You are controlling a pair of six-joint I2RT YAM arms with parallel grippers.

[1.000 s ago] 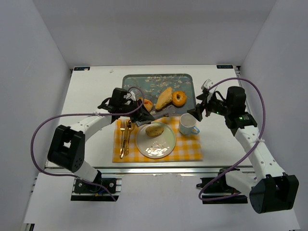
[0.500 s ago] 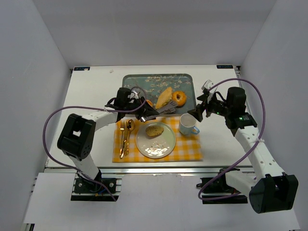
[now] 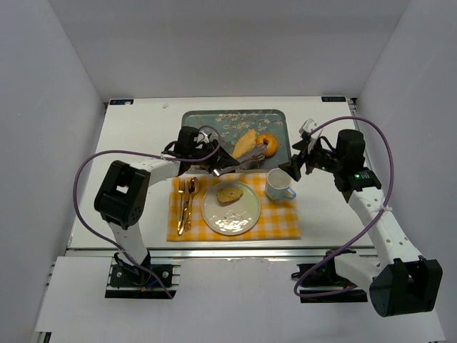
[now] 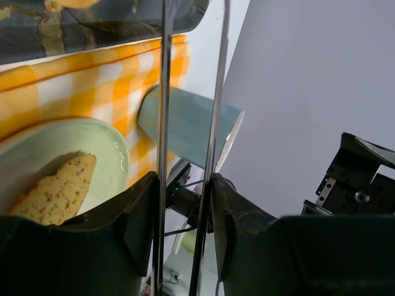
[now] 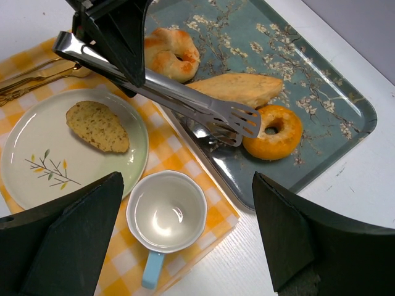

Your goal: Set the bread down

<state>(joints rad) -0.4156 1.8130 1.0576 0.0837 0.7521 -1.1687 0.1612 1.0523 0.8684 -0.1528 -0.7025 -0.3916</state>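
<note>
A slice of seeded bread (image 3: 229,194) lies on the pale green plate (image 3: 235,218); it also shows in the right wrist view (image 5: 97,126) and the left wrist view (image 4: 55,191). My left gripper (image 3: 213,164) (image 4: 183,185) is shut on metal tongs (image 3: 241,163) (image 5: 166,92). The tongs' tips are empty and hang over the tray's near edge, beyond the plate. My right gripper (image 3: 296,166) (image 5: 188,209) is open and empty, above the white cup (image 3: 278,184) (image 5: 165,213).
The blue floral tray (image 3: 207,121) (image 5: 321,80) holds a long bread (image 3: 245,143), an orange donut (image 3: 266,145) and a bagel (image 5: 171,52). Plate and cup stand on a yellow checked cloth (image 3: 282,214), with gold cutlery (image 3: 186,204) at its left.
My left gripper has swung the tongs away from the plate, back toward the tray. The bread slice stays on the plate. The right arm has not moved.
</note>
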